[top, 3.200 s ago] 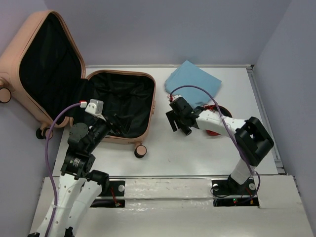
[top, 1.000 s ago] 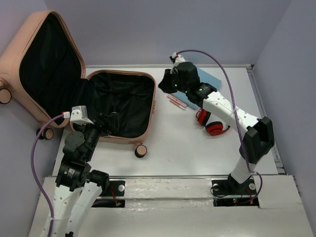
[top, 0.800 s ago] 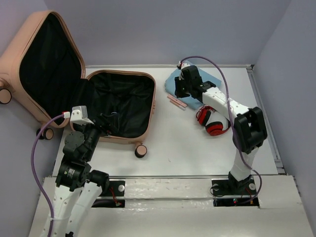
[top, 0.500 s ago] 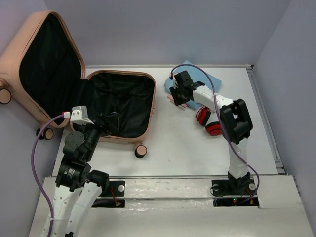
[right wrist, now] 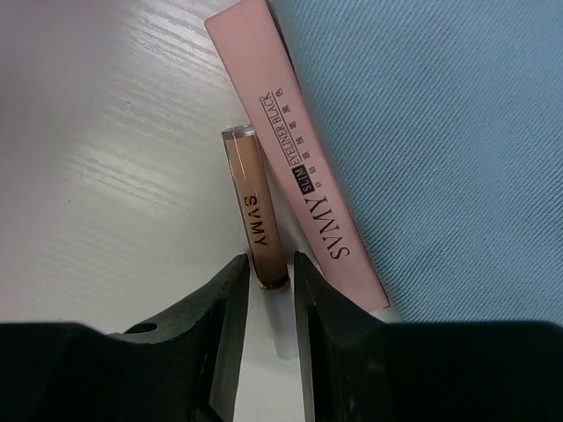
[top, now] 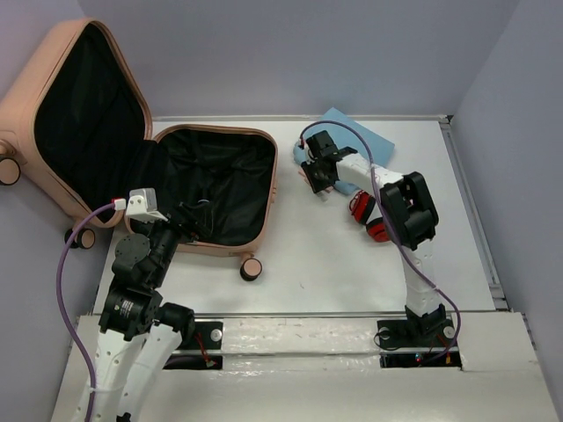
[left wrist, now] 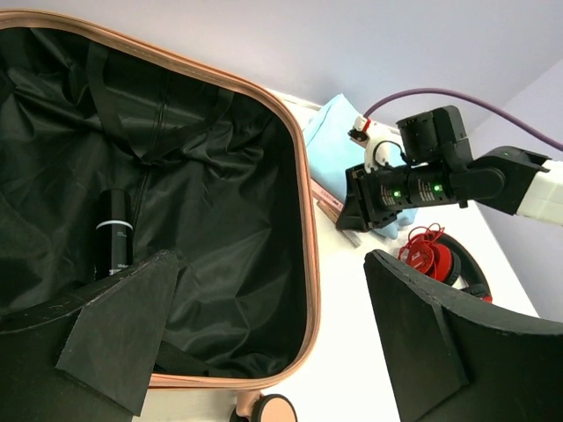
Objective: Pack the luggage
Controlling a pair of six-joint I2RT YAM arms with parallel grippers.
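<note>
The peach-pink luggage (top: 274,189) lies open at the left, lid (top: 18,105) raised, black lining showing. A black bottle (left wrist: 113,242) rests inside the luggage (left wrist: 310,264). My left gripper (top: 195,218) hovers over its near edge, open (left wrist: 277,343) and empty. My right gripper (top: 315,176) is down at the table just right of the case. Its narrow jaws (right wrist: 271,281) straddle the lower end of a tan SVMY tube (right wrist: 255,211) lying on the table, with a sliver of gap showing. A pink eyeliner box (right wrist: 295,167) lies beside the tube, touching it.
A folded blue cloth (top: 369,141) lies behind the right gripper, its edge beside the pink box (right wrist: 440,132). Red headphones (top: 365,211) sit right of the gripper, also in the left wrist view (left wrist: 440,259). Walls close in the table at back and right.
The right arm moved back toward the blue cloth and down to the pink box and tube. Its jaws now frame the tube's end. The left arm has shifted a little.
</note>
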